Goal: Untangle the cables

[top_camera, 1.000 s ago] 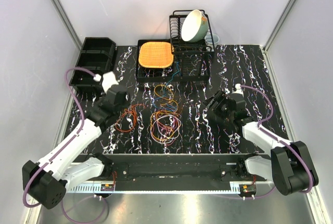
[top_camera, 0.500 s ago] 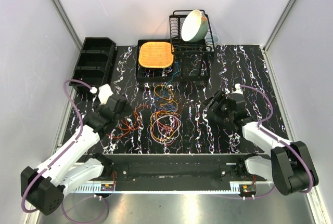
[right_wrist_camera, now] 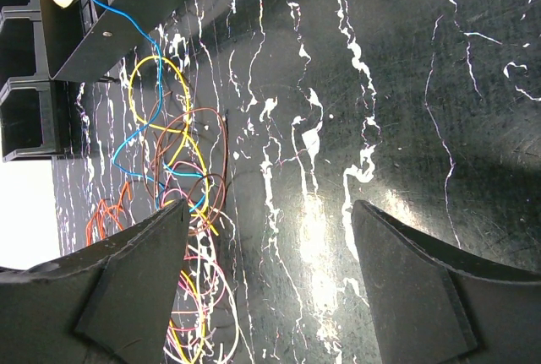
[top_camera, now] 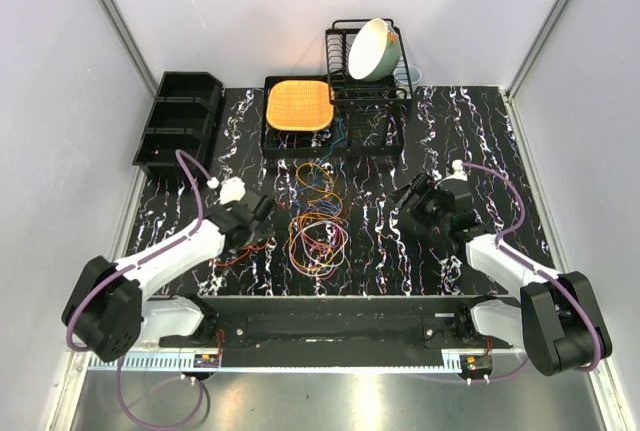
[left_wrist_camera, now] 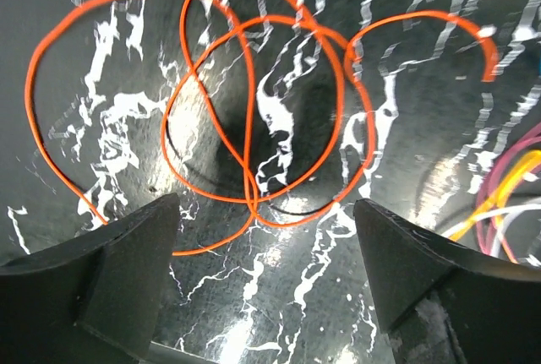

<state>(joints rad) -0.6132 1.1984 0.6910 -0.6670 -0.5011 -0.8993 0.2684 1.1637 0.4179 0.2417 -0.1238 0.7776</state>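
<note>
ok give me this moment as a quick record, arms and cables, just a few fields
left gripper: open, above the orange cable, not gripping it
right gripper: open, over bare table, holding nothing
orange cable: flat on the table in loose loops, appears separate from the main tangle
main tangle: yellow, pink and orange loops at table centre
far loops: yellow and blue, lying toward the dish rack

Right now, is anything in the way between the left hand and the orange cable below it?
Nothing visible does. The left hand hangs open over the orange cable, whose loops lie flat on the table between its fingers. The pink and yellow cables lie off to the side.
</note>
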